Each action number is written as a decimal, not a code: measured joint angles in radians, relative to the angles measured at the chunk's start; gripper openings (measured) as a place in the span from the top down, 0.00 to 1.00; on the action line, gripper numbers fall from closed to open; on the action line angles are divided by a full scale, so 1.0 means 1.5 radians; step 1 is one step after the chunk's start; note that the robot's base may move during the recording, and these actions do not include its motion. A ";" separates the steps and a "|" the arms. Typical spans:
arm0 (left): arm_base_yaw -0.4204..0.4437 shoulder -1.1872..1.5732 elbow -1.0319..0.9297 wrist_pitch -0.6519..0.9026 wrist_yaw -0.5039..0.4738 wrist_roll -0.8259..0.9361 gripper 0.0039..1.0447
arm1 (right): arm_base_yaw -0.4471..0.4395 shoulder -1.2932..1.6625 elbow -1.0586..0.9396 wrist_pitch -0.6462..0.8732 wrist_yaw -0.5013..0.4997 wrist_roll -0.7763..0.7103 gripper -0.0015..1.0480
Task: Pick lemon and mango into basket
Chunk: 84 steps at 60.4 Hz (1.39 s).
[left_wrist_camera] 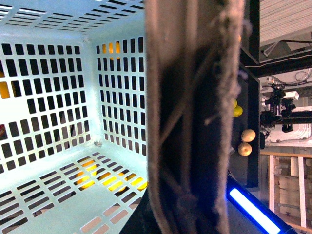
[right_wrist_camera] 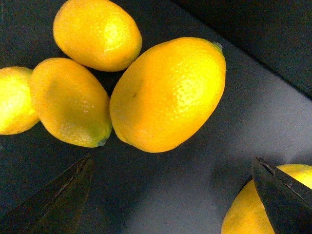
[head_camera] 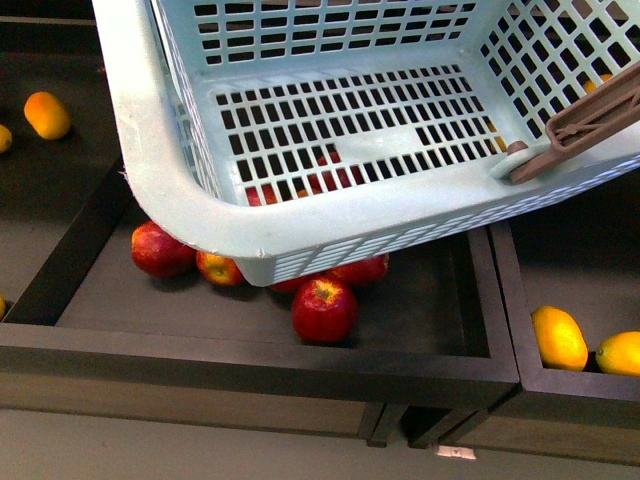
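Note:
The light teal basket (head_camera: 300, 130) hangs tilted above the dark bins and is empty. Its grey-brown handle (head_camera: 590, 115) fills the left wrist view (left_wrist_camera: 195, 97), where my left gripper (left_wrist_camera: 187, 214) is shut on it; the jaws are hidden behind it. My right gripper (right_wrist_camera: 170, 195) is open just above a dark bin floor. A big lemon (right_wrist_camera: 168, 95) lies just beyond its fingertips, with more lemons (right_wrist_camera: 70, 102) beside it and one under the right fingertip (right_wrist_camera: 280, 200). An orange-yellow mango (head_camera: 47, 114) lies in the far left bin.
Red apples (head_camera: 323, 308) lie in the middle bin (head_camera: 250, 360) below the basket. Two yellow fruits (head_camera: 559, 337) lie in the right bin. Dark dividers (head_camera: 505, 300) separate the bins. Neither arm shows in the front view.

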<state>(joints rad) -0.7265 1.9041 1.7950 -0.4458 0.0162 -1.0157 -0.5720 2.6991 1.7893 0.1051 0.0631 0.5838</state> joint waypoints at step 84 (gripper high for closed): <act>0.000 0.000 0.000 0.000 -0.001 0.000 0.95 | -0.012 0.108 0.213 -0.144 0.005 0.109 0.08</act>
<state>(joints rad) -0.7265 1.9041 1.7950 -0.4458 0.0154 -1.0153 -0.5896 2.8616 2.1090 -0.1112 0.0711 0.7471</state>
